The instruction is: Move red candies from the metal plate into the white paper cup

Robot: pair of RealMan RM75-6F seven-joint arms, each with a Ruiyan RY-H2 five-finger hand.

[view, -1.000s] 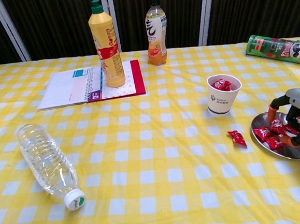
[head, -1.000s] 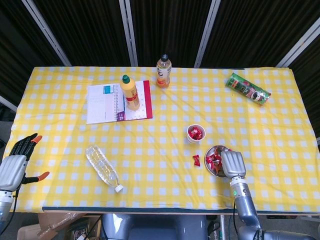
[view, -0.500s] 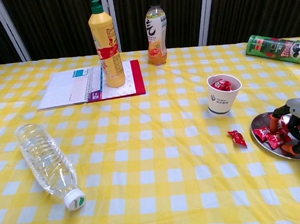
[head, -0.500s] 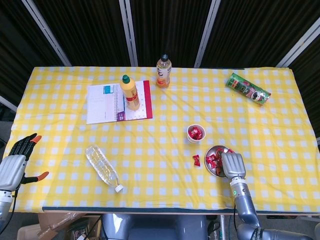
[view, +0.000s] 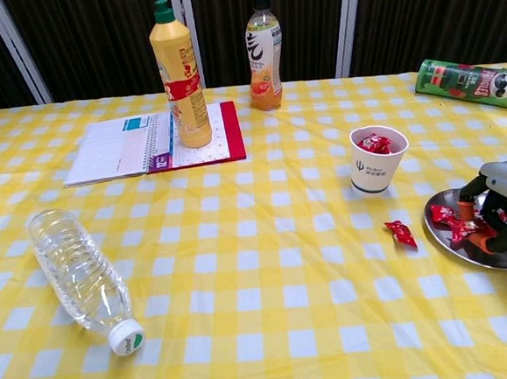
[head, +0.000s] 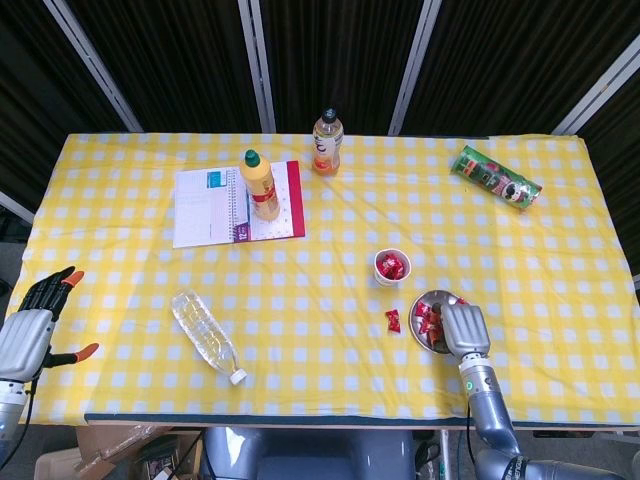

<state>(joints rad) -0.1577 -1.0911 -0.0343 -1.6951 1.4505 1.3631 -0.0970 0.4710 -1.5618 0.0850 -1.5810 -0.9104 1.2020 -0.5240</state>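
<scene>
Glossy red wrapped candies [view: 450,224] fill the metal plate [view: 470,256], the right robot hand [view: 504,209] curled down, grip unclear.

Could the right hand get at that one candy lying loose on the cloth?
Probably yes: the candy lies in the open just beside the plate, where the right hand is, with nothing between.

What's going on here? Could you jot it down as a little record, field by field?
plate: metal plate at the table's right front, red candies on it
cup: white paper cup behind the plate, upright, candies inside
stray candy: one candy on the cloth between cup and plate
right hand: right hand over the plate, fingers curled down among the candies; whether it holds one cannot be told
left hand: left hand at the table's left edge, fingers apart, holding nothing
</scene>
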